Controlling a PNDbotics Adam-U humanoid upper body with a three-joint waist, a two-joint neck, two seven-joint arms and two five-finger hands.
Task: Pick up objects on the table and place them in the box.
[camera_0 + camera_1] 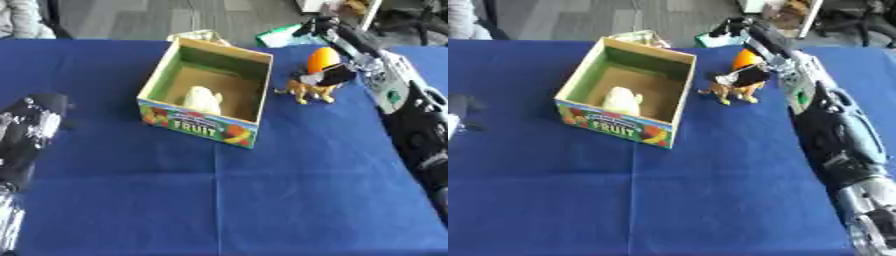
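- Left eye view: the right robot hand (331,76) is reaching down from the upper right, dark fingers open above a small tan toy animal (308,91) beside an orange ball-shaped object (321,58), apparently to lift it. The open cardboard fruit box (199,126) is sitting just left of them on the blue-clothed surface (262,200), already holding a pale rounded item (202,100).
- Right eye view: the left robot hand (455,117) is barely showing at the left edge, its fingers impossible to judge. Bare cloth is lying open ahead of the box, leaving room to move.

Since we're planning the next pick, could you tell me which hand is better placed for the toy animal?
The right hand: it is already at the brown toy animal beside the box. The left arm lies far across the table.
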